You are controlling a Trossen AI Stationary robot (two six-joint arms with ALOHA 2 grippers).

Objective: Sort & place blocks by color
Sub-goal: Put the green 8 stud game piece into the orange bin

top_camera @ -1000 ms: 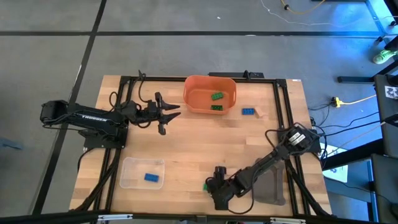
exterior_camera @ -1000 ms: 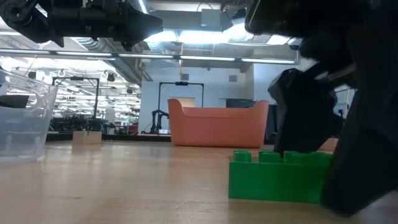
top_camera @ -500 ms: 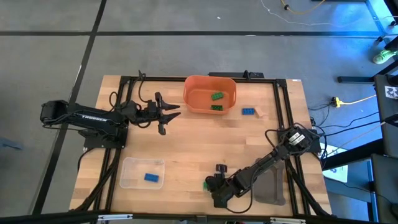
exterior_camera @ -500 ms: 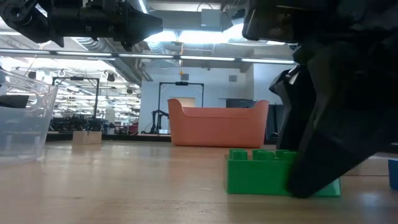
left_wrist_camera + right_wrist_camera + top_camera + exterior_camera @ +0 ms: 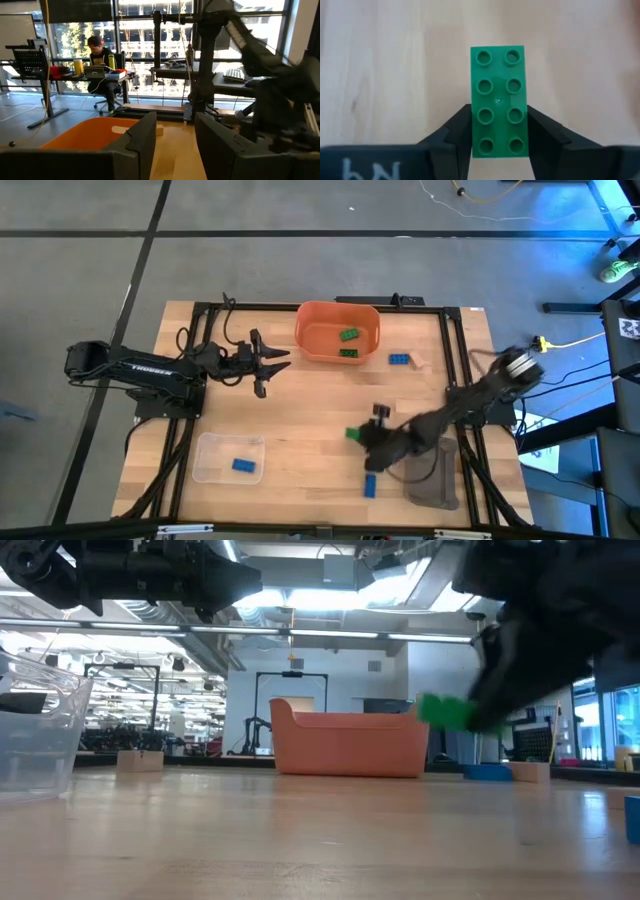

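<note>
left hand [image 5: 268, 364] hovers with fingers spread, empty, just beside the orange bin [image 5: 338, 331] – right hand [image 5: 372, 436] pinches a green block [image 5: 353, 434] above the surface, its long axis running out past the fingertips; the bin lies ahead, well apart.

White marking "hN" shows on the right gripper [image 5: 498, 150] body; nothing else reads clearly.
</note>
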